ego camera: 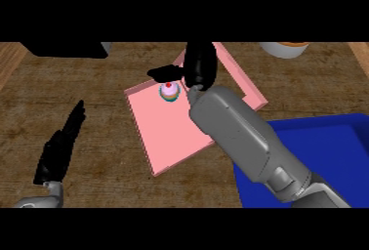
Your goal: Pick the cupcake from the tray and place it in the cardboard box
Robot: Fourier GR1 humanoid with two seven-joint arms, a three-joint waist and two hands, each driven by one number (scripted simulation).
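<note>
Nearest, at the left edge, the left robot hand rests over the brown wood-grain counter with its black fingers straight and pointing away, holding nothing. At the near right sits a deep blue open box, presumably the target, though it looks blue rather than cardboard-coloured; nothing shows inside it. The grey right forearm crosses its near-left corner and reaches over the flat pink rectangular tray, whose long axis runs from near to far, tilted a little to the right. The small cupcake with pale frosting, a teal wrapper and a red cherry stands at the tray's far left part, upright, cherry up. Its axis is vertical, and from above it looks round with no clear long side. Just beyond it hangs the right robot hand, thumb spread out to the left above the cupcake and fingers uncurled, gripping nothing. The task therefore looks to be in its early reaching stage: grasp, lift, carry to the box and release all remain. Farthest off are a black block at the left and a pale round vessel at the right.
</note>
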